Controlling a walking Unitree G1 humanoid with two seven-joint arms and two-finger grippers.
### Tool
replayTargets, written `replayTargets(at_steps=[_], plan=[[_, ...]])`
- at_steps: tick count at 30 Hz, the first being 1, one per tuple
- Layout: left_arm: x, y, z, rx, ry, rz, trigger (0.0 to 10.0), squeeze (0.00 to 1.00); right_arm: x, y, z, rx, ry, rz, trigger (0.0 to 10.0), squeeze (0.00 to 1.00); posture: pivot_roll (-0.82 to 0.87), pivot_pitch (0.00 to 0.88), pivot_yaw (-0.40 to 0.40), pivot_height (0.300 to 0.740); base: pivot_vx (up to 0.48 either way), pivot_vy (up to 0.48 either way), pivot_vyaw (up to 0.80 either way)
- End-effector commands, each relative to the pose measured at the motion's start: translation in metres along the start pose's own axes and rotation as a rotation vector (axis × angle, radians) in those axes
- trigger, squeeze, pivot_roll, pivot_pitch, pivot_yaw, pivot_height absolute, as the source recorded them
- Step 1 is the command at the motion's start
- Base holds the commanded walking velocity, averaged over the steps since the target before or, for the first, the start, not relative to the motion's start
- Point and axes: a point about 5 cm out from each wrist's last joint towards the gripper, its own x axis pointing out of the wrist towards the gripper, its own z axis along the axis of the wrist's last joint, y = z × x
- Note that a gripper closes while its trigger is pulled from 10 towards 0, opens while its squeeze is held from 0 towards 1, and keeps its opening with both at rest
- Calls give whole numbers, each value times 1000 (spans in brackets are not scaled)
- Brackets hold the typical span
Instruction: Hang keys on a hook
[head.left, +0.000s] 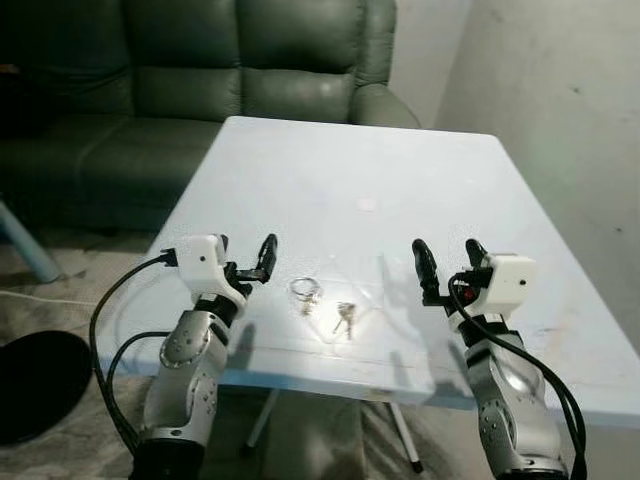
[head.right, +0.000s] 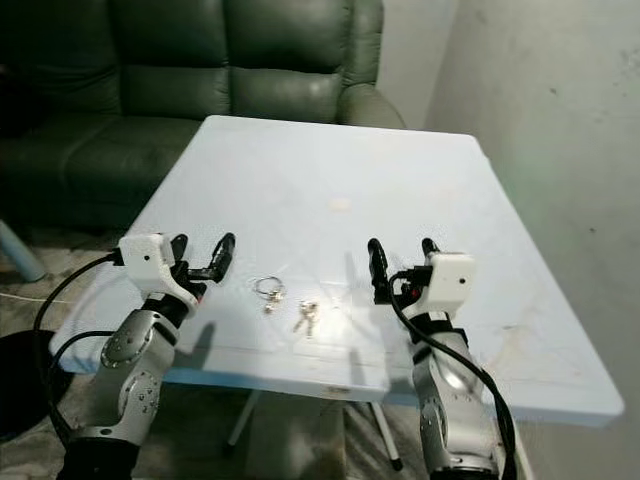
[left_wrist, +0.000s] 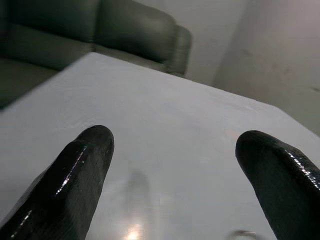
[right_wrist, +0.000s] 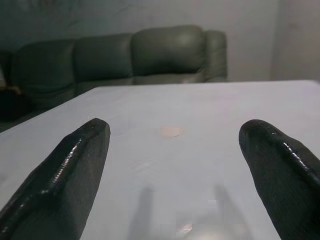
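Nothing of the task looks done yet. The keys (head.left: 343, 318) lie flat on the white table (head.left: 350, 170) near its front edge, with a loose key ring (head.left: 304, 289) just beside them on the left. The left gripper (head.left: 250, 262) hovers to the left of the keys, fingers spread and empty; the right gripper (head.left: 450, 262) hovers to the right of the keys, also spread and empty. Picking up the keys and finding a hook are still left; behind the table stands a green sofa (head.left: 200, 70)
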Motion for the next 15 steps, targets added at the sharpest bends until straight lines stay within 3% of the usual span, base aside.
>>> replayTargets(at_steps=[1,14,15], plan=[[4,0,4,-1,-15,-3,10000,0,1,3,8,0,-23,4,10000,0,-64,0,-42,740,0,480,0],[5,3,5,-4,-25,10,10000,0,-1,8,6,10,3,24,10000,0,-50,0,-57,740,0,480,0],[4,5,5,3,-30,22,10000,0,-1,9,5,11,6,27,10000,0,-48,0,-58,740,0,0,0]])
